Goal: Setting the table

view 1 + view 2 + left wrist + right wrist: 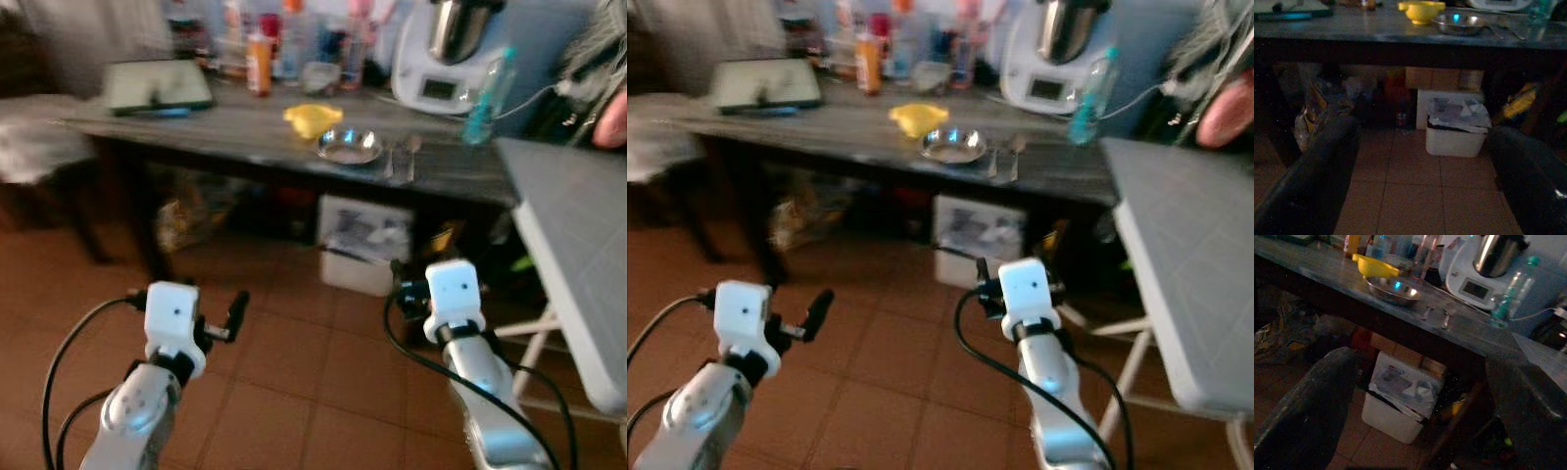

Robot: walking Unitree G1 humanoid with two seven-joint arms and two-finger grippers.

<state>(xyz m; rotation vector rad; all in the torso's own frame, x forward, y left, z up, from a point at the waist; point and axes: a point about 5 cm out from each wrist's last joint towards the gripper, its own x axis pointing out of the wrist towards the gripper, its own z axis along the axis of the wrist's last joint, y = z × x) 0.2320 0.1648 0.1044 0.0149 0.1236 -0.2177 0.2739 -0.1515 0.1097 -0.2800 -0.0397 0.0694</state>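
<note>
On the dark table: a long grey-brown wooden tabletop (245,132) runs across the scene ahead of the robot, well beyond both grippers.
Steel bowl: a shallow round metal bowl (349,146) sits near the table's front edge, mouth up.
Yellow bowl: a small yellow plastic bowl (313,119) stands just behind and to the robot's left of the steel bowl; whether they touch cannot be told.
Cutlery: two metal pieces, apparently a fork and spoon (401,157), lie flat side by side just to the right of the steel bowl, long axes running front to back across the table, heads pointing away from the robot.
Water bottle: a clear plastic bottle with a teal cap (487,96) stands upright further right, in front of a white kitchen machine with a steel jug (446,54).
Tray: a pale rectangular tray (157,85) lies at the table's left end.
Under the table: a white bin (364,245) rests on the terracotta tile floor (284,372).
Right side: a grey folding table (573,235) stands close by.
Left gripper (1420,166): held near table-top height, its black fingers (1317,171) spread wide apart, holding nothing.
Right gripper (1425,396): likewise near table-top height, its fingers (1308,401) spread wide, nothing between them.
</note>
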